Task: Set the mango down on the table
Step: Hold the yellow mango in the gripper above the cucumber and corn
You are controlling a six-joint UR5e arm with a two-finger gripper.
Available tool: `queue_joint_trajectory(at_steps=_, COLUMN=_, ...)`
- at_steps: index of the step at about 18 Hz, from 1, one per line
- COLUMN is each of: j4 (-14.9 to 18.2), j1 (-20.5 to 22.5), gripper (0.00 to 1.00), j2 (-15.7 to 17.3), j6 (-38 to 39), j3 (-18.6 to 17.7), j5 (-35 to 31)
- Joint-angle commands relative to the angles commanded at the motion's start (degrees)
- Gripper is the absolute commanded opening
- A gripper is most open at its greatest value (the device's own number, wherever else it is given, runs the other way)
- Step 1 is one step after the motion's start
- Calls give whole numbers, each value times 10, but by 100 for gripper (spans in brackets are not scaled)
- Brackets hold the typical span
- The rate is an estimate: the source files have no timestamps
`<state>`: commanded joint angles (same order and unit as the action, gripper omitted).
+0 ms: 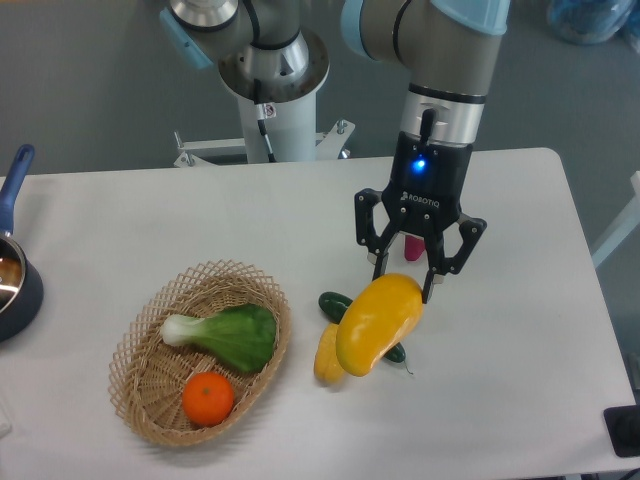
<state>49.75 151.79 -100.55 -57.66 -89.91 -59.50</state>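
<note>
The mango (378, 322), glossy yellow-orange and oblong, hangs tilted with its upper end between my gripper's (405, 285) fingers. The gripper comes down at a slant from above, and its jaws stand against both sides of the mango's top. The mango's lower end is over a yellow corn piece (327, 356) and a dark green cucumber (336, 304), and hides part of each. I cannot tell whether the mango touches them or the white table (500, 350) beneath.
A wicker basket (140, 350) at the left front holds a bok choy (228, 335) and an orange (208, 398). A dark pan with a blue handle (12, 270) sits at the left edge. A pink item (413, 247) lies behind the gripper. A black object (624, 430) is at the front right corner.
</note>
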Motion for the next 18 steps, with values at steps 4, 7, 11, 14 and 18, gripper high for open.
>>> queue_joint_trajectory(at_steps=4, j4=0, j1=0, gripper=39, j2=-1, j6=-2, j3=-4, j5=1)
queue_joint_trajectory(at_steps=7, j4=0, j1=1, gripper=39, j2=-1, j6=-2, j3=-4, j5=1)
queue_joint_trajectory(at_steps=11, j4=1, j1=1, gripper=39, j2=-1, j6=-11, j3=-4, j5=0)
queue_joint_trajectory(at_steps=14, j4=3, j1=9, gripper=39, j2=-4, j6=-47, j3=-9, j5=0)
queue_joint_trajectory(at_steps=18, j4=4, j1=25, gripper=39, j2=-17, j6=-115, j3=-17, j5=-2)
